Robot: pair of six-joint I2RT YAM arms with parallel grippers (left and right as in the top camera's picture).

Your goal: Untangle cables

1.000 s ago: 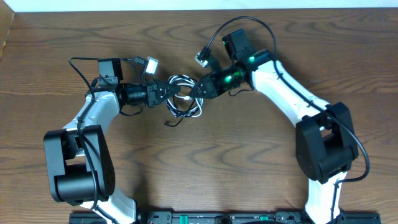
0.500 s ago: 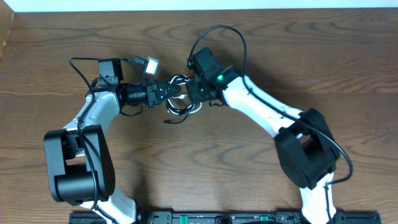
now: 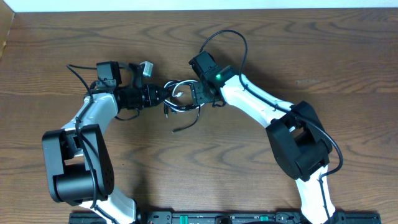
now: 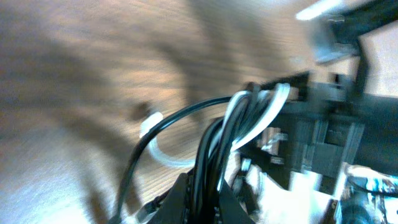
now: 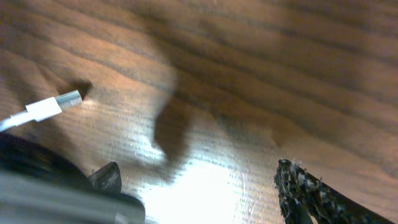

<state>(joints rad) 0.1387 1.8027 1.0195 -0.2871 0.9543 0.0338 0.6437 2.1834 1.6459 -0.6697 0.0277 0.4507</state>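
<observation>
Left hand tight, right hand wide.

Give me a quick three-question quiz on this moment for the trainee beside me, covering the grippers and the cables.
1. True or false: the left gripper is shut on the cables.
2. In the right wrist view, what shows between the right gripper's fingers? A) bare table B) the white plug C) a black loop
3. Which cable colours pass through the left gripper's grip in the left wrist view?

Key
1. True.
2. A: bare table. The jaws stand open, and the white plug lies off to one side.
3. Black and white.
</observation>
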